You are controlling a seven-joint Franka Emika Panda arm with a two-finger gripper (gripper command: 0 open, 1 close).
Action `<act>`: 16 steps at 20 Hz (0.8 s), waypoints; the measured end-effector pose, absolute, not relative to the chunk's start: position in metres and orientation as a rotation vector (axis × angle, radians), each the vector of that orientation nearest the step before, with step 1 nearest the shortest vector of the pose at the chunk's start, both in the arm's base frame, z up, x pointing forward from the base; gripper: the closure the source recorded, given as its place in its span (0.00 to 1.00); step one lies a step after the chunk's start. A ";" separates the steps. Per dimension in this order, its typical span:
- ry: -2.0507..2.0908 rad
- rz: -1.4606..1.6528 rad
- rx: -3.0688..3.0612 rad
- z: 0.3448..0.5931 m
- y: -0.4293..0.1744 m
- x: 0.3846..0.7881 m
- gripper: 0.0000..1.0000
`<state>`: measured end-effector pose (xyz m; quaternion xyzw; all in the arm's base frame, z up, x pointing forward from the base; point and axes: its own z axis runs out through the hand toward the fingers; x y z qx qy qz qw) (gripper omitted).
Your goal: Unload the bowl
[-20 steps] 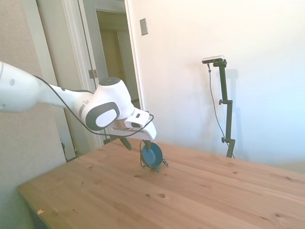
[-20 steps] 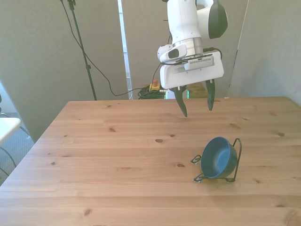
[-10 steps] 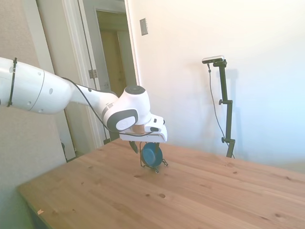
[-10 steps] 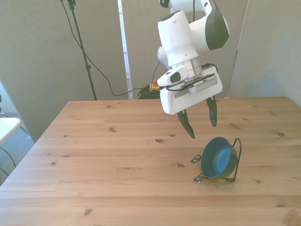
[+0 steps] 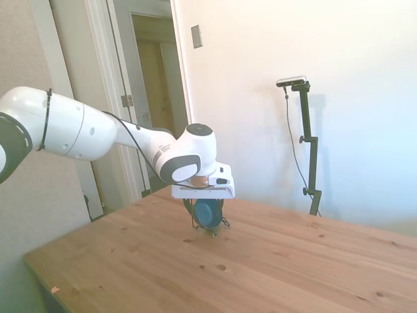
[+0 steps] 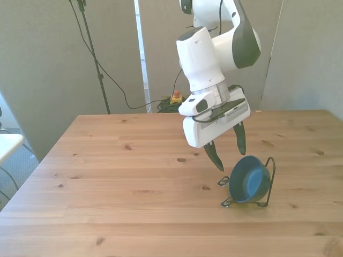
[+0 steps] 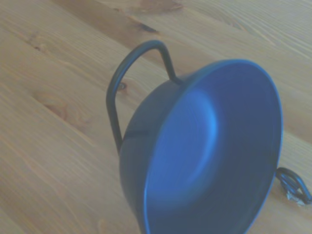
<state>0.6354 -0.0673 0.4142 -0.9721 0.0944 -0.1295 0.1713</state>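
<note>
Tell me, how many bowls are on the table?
1. The blue bowl sits tilted on its side in a thin black wire rack on the wooden table, toward the front view's right. The open gripper hangs just above it. No other bowl shows.

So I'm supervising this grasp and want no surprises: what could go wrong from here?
The bowl stands tilted on its side in a thin wire rack. The open gripper is close above its rim, so a finger might nudge the bowl or rack and shift them. Lifting could also drag the rack along.
</note>
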 end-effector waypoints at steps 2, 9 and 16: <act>0.241 -0.340 -2.758 0.411 -0.066 0.638 0.00; 0.140 -0.352 -2.715 0.416 -0.055 0.638 0.00; 0.053 -0.367 -2.688 0.404 -0.050 0.643 0.00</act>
